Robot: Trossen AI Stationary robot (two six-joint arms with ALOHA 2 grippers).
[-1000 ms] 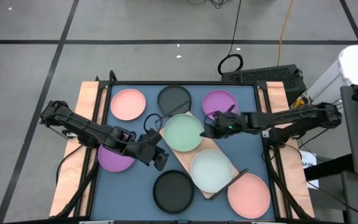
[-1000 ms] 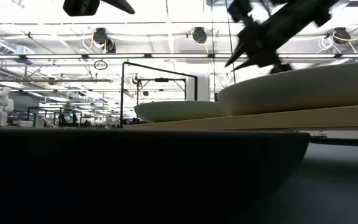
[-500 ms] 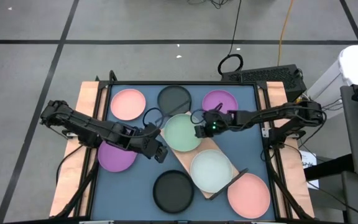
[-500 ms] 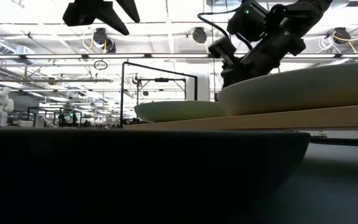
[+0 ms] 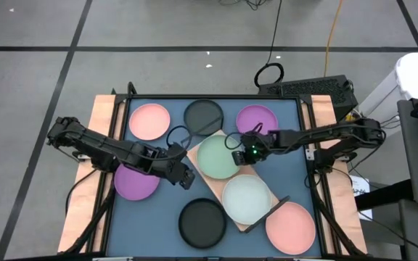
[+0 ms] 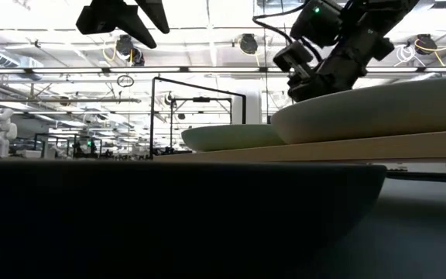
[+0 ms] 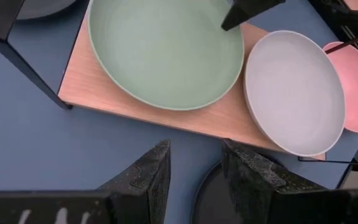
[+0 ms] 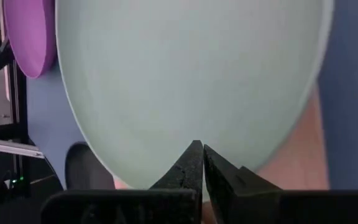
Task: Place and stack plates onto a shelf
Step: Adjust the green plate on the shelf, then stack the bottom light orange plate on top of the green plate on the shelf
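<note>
Right claw (image 5: 239, 153) grips green plate (image 5: 215, 156) (on shelf (image 5: 197, 149))

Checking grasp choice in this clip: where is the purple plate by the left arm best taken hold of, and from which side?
Probably its raised rim. The purple plate lies flat on the table, so only a thin edge offers a pinch, one finger inside and one outside. The left gripper hovers open beside it, above the table; coming down from above on the exposed edge away from that arm looks easiest.
</note>
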